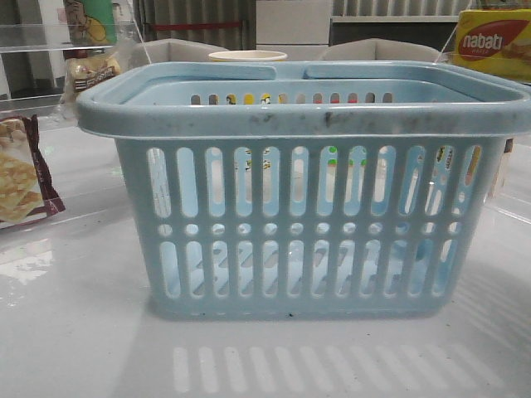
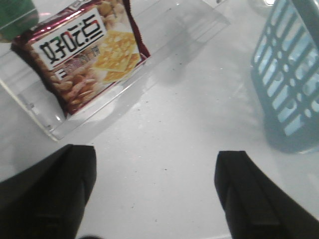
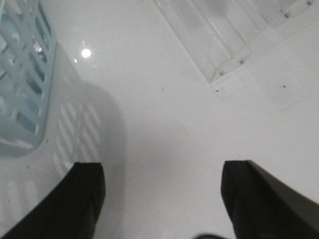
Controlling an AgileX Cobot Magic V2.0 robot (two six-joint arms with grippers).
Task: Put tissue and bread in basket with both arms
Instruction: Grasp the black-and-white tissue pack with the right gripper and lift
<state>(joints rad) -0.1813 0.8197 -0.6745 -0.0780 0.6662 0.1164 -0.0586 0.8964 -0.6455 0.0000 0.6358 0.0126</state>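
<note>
The pale blue basket (image 1: 307, 207) stands in the middle of the white table and fills most of the front view. Its wall also shows in the left wrist view (image 2: 289, 84) and the right wrist view (image 3: 22, 74). The bread (image 1: 91, 71), in a clear wrapper with a dark label, sits behind the basket at the far left on a clear shelf. The tissue is not in view. My left gripper (image 2: 154, 167) is open and empty over bare table, left of the basket. My right gripper (image 3: 162, 174) is open and empty over bare table, right of the basket. Neither gripper shows in the front view.
A flat maroon-edged cracker packet (image 1: 21, 174) leans at the left, also in the left wrist view (image 2: 84, 55) on a clear acrylic shelf (image 2: 45, 119). A yellow nabati box (image 1: 494, 41) stands back right. A clear acrylic stand (image 3: 234, 40) lies beyond my right gripper.
</note>
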